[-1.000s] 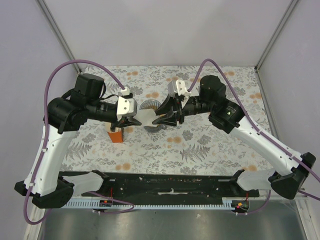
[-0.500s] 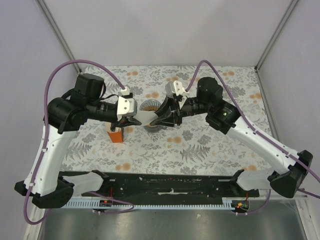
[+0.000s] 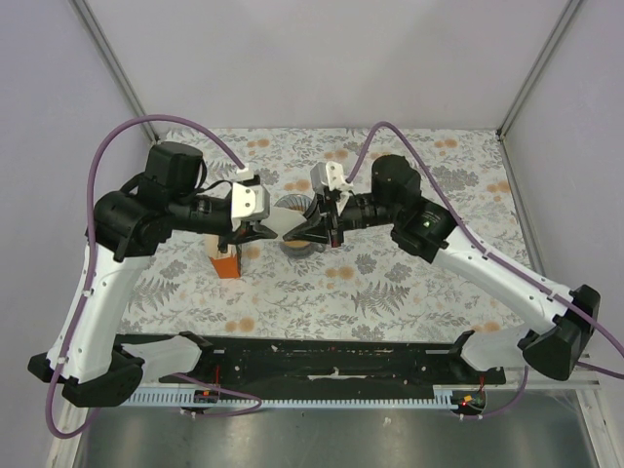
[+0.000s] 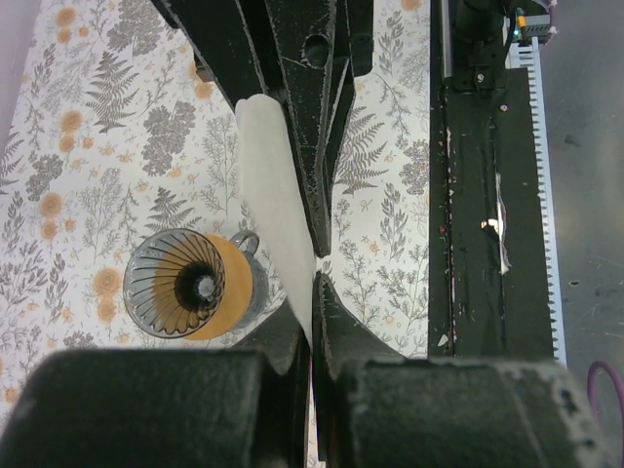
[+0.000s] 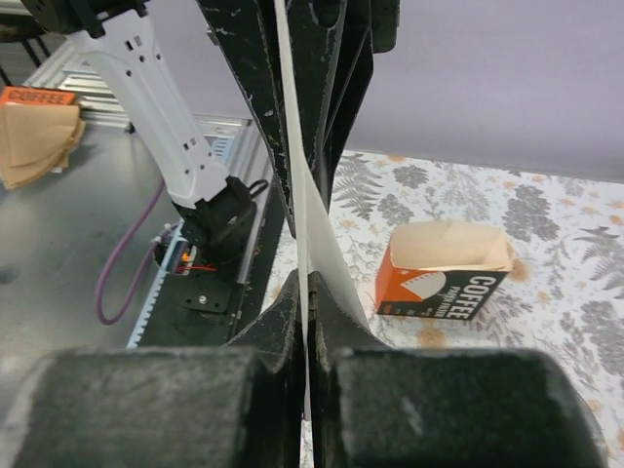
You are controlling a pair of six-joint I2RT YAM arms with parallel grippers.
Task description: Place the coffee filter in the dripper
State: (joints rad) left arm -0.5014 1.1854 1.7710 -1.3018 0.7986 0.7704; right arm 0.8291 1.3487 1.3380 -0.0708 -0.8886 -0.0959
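Observation:
The coffee filter (image 4: pixel 271 195), a flat white paper, hangs in the air between both grippers. It also shows in the right wrist view (image 5: pixel 317 219) and the top view (image 3: pixel 283 225). My left gripper (image 4: pixel 314 285) is shut on one edge of it. My right gripper (image 5: pixel 305 281) is shut on the opposite edge, its fingers (image 4: pixel 304 107) reaching in from the far side. The dripper (image 4: pixel 190 285), orange with a dark ribbed cone, sits on a clear glass handled cup on the table just below and beside the filter. In the top view the dripper (image 3: pixel 290 206) is partly hidden.
An orange and tan coffee filter packet (image 5: pixel 444 271) stands on the floral tablecloth, under the left arm in the top view (image 3: pixel 226 263). The black base rail (image 4: pixel 483 195) runs along the near edge. Grey walls close in the back and sides.
My right gripper has moved left toward the left gripper and closed on the filter. The left arm has hardly moved.

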